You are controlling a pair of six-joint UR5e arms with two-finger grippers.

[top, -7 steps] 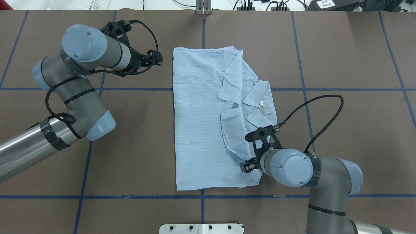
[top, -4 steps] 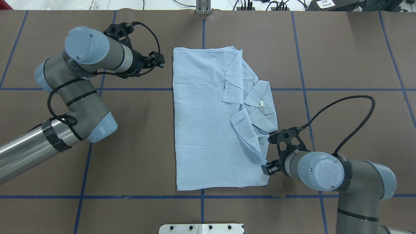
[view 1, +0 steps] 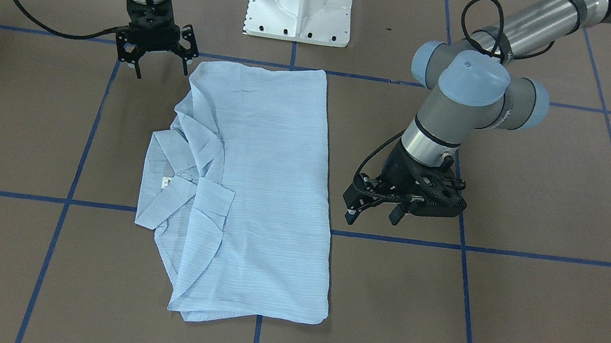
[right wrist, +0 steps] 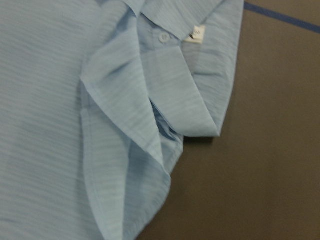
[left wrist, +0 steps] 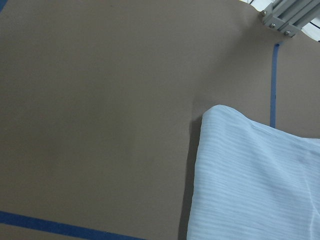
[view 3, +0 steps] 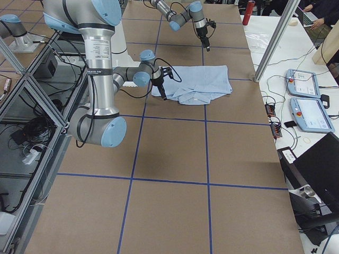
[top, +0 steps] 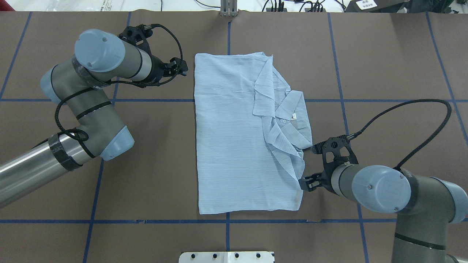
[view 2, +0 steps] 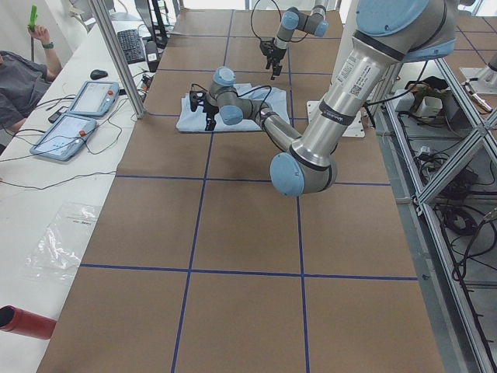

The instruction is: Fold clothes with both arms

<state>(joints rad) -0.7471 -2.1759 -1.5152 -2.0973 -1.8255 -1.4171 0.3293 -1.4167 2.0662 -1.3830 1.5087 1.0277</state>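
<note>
Shirt lies mid-table as a long folded panel, its collar jutting towards the right arm. The left gripper and right gripper hover at opposite edges, both spread and holding nothing. I'd tuck the rumpled flap first, pinching every layer. Only the right wrist view shows it gaping below the neck label.

You get soft, even light from above in every view. The table looks flat brown, with no glare. The shirt throws only a thin dark shadow along its edge in the left wrist view. The silver tube of the left arm has a bright shine. The right wrist view is a little blurry and dim. In both side views the straight poles lean near the edges.
</note>
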